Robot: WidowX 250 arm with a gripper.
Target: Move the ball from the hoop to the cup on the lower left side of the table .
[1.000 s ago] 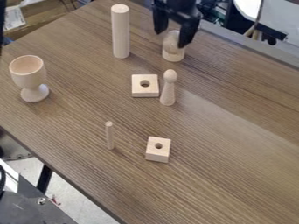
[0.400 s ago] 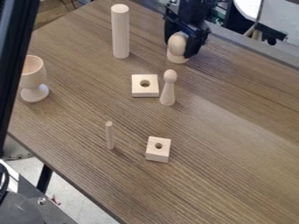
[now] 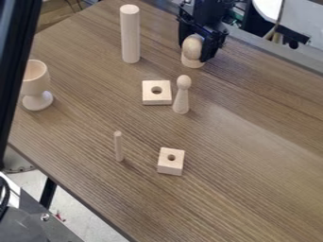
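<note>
A black gripper point(image 3: 195, 50) surrounds the ball point(image 3: 192, 44) atop its hoop point(image 3: 191, 62); I cannot tell whether it grips. The cup point(image 3: 36, 81) stands well apart.

Table point(image 3: 246, 165) brown, dark-streaked; ball point(image 3: 191, 46), cup point(image 3: 37, 81) tan.

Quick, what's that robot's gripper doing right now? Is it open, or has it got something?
Gripper: looks closed on the wooden ball, just above the hoop.

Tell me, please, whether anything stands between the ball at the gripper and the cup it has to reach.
Yes, the tall wooden cylinder stands upright roughly between the ball and the cup.
</note>
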